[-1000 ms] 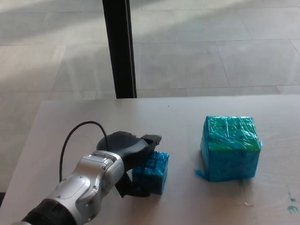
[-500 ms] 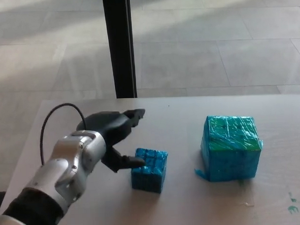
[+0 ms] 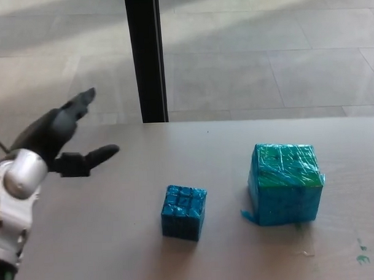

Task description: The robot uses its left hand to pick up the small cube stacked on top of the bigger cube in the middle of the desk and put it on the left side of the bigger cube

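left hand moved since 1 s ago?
Yes. The black left hand has let go of the small blue cube and pulled up and to the left, away from it, fingers apart. The cube stays put left of the bigger teal cube.

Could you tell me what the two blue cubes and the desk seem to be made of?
The bigger cube looks wrapped in glossy blue-green plastic film or tape: it shows wrinkles and bright highlights. The small cube looks like blue tape over a gridded surface; its core is hidden. The desk appears to be a matte, pale wood-look laminate with faint grain.
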